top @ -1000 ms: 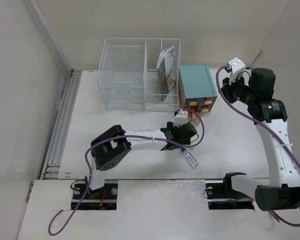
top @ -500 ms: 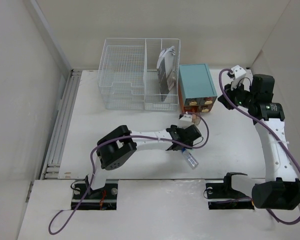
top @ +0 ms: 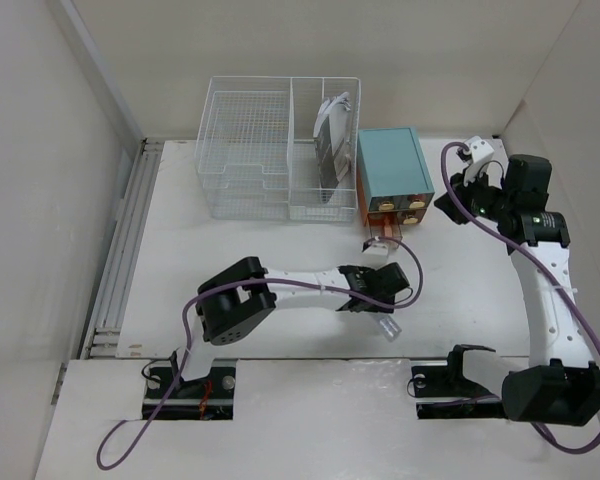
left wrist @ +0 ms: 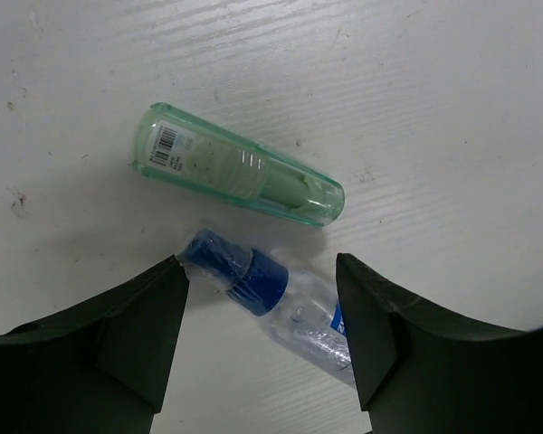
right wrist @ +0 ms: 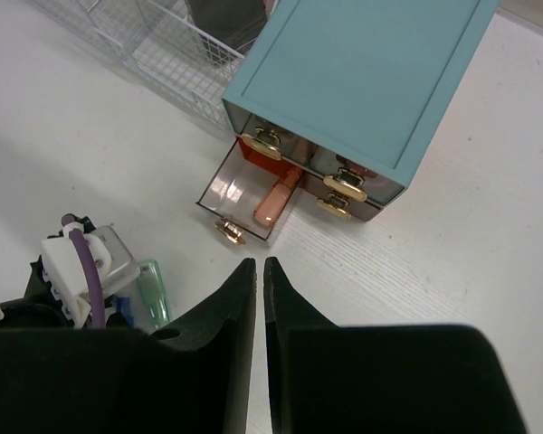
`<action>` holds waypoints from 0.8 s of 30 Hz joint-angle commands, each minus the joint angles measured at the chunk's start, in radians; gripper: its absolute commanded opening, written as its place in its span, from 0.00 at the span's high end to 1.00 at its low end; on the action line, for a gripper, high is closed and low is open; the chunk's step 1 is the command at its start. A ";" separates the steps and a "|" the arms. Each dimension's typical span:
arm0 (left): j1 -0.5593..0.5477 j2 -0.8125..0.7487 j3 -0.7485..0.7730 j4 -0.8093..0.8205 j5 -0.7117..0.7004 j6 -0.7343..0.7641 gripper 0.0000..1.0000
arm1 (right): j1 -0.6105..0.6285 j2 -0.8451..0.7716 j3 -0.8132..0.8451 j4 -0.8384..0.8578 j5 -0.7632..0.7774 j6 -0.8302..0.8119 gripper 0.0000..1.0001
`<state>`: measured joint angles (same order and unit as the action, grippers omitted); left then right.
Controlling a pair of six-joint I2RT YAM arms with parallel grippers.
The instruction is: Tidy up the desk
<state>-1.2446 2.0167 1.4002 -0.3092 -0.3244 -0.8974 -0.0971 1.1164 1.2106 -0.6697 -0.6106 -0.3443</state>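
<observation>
On the white desk (top: 230,270) lie a clear small bottle with a blue cap (left wrist: 253,285) and, just beyond it, a green see-through tube (left wrist: 235,176). My left gripper (left wrist: 261,307) is open and low over the bottle, one jaw on each side of it, and not closed on it. In the top view the left gripper (top: 375,300) covers most of the bottle (top: 387,326). My right gripper (right wrist: 259,267) is shut with nothing in it. It hovers to the right of the teal drawer box (right wrist: 362,81), whose lower left drawer (right wrist: 244,194) stands pulled out with a peach tube (right wrist: 276,199) inside.
A white wire basket organizer (top: 270,150) stands at the back, left of the teal box (top: 392,170), with a dark and white item (top: 330,140) in its right section. A metal rail (top: 125,240) runs along the desk's left edge. Pale walls enclose the desk.
My left arm has swung toward the near edge and come down over the bottle, its jaws a little wider. The right gripper has shifted slightly toward the near edge and lower by the teal box.
</observation>
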 commanded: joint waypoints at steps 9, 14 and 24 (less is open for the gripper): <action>-0.016 -0.009 0.078 0.001 0.039 0.018 0.37 | -0.009 -0.015 -0.005 0.050 -0.044 -0.013 0.86; -0.016 0.017 0.115 0.001 0.039 0.048 0.37 | -0.009 -0.015 -0.005 0.050 -0.044 -0.013 0.86; 0.025 0.027 0.144 0.028 0.058 0.103 0.37 | -0.009 -0.006 -0.005 0.050 -0.044 -0.013 0.86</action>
<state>-1.2343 2.0460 1.4925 -0.2810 -0.2546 -0.8322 -0.0990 1.1145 1.2068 -0.6689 -0.6273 -0.3481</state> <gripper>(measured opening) 0.626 0.138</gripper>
